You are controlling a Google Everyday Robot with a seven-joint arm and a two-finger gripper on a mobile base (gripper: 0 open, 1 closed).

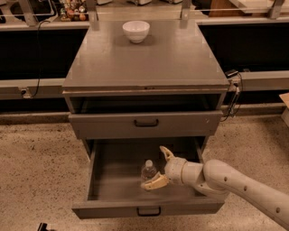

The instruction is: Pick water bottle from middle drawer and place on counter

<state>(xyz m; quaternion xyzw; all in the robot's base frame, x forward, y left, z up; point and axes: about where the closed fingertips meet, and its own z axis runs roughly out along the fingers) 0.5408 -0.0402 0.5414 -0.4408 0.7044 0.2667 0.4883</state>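
Pulled-out middle drawer [116, 175] up front: water bottle [147, 170] stands upright inside, and the gripper [153, 167] comes in from 3 o'clock, fingers spread wide one above the other beside it. Counter [149, 63] behind, white bowl [136, 30] at 12 o'clock.

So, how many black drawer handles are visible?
2: upper handle on the flat drawer front, lower handle on the middle drawer. The gripper, open, is in that drawer at the water bottle. Others may be hidden.

Speckled beige floor [36, 171] lies left and right; a long pale bench [45, 25] with metal posts [28, 12] crosses the far side
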